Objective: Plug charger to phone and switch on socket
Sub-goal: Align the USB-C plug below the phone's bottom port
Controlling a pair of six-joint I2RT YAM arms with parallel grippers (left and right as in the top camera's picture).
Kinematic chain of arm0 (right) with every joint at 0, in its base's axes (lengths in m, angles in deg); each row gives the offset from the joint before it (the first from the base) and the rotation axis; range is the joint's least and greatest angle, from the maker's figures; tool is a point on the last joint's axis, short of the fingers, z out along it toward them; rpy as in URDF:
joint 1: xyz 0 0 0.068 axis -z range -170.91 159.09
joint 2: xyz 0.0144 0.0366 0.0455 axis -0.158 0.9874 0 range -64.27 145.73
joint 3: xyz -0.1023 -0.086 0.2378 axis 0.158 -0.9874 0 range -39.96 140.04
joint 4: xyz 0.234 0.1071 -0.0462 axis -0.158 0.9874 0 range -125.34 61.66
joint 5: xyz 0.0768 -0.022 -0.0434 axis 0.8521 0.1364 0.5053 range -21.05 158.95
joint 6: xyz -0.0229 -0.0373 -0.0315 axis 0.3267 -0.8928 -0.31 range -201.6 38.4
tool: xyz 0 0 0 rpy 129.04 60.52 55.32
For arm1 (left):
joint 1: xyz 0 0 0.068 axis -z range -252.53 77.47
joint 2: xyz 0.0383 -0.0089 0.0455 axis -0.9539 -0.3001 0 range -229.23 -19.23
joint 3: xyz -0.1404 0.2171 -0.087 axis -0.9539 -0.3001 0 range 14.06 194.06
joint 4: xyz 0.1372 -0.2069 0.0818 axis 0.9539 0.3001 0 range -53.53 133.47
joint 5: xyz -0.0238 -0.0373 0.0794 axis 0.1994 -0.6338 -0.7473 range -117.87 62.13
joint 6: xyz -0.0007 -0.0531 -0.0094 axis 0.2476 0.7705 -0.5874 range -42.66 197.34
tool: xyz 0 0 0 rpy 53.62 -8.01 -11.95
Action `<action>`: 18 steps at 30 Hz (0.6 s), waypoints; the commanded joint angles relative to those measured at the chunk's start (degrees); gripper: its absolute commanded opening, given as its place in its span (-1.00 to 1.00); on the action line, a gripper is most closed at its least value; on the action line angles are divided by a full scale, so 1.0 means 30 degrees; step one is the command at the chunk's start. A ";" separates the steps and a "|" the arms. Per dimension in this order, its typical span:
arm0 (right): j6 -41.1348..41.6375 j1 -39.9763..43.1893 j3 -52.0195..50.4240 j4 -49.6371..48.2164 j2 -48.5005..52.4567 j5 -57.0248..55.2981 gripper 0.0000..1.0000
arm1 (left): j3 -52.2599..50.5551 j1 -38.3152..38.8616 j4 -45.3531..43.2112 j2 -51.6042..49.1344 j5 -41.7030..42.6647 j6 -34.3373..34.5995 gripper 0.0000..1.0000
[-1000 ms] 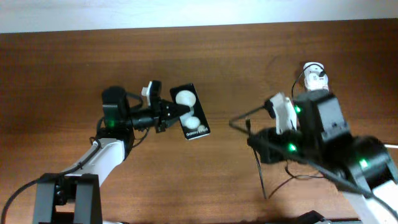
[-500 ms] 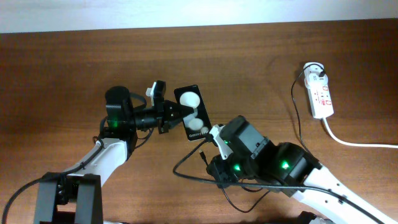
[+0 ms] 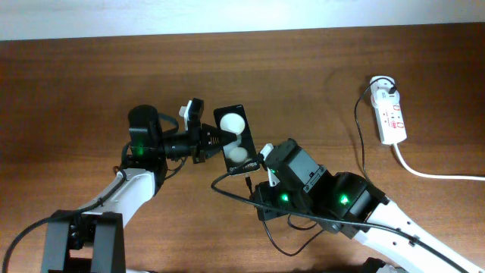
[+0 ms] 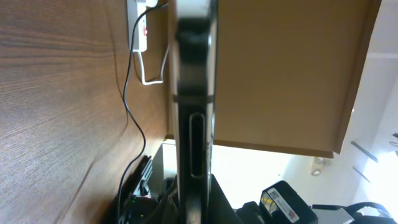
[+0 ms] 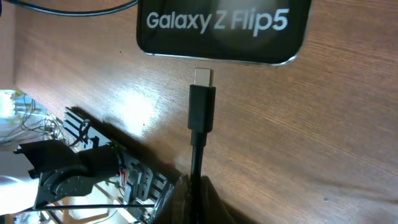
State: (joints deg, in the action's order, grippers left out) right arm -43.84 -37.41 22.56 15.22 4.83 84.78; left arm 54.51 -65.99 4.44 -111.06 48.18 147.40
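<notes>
One charger [image 5: 201,107] — seemingly in end effector [image 5: 194,200]

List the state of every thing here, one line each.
phone: clamped in the left gripper, nothing plugged in.
charger: connector tip just short of the phone's edge, not inserted.
socket: switch position too small to tell.
left gripper: shut on phone.
right gripper: shut on charger.

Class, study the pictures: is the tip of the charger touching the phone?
Apart. The right wrist view shows a thin strip of wooden table between the metal tip of the charger and the bottom edge of the phone.
</notes>
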 commanded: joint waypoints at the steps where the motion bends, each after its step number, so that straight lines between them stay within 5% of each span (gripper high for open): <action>1: 0.0670 -0.0124 -0.0131 -0.0095 -0.0022 0.0364 -0.92 | 0.0255 0.0022 -0.0160 -0.0029 0.0882 -0.0444 -1.00; 18: 0.1719 -0.0124 -0.0131 -0.0138 0.0262 0.2018 -0.92 | 0.0248 -0.0437 -0.0168 -0.0029 0.1836 0.0335 -1.00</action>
State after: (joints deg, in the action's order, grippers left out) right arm -39.25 -37.41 22.56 14.72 7.19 89.20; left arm 54.51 -66.14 4.44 -111.06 50.92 148.32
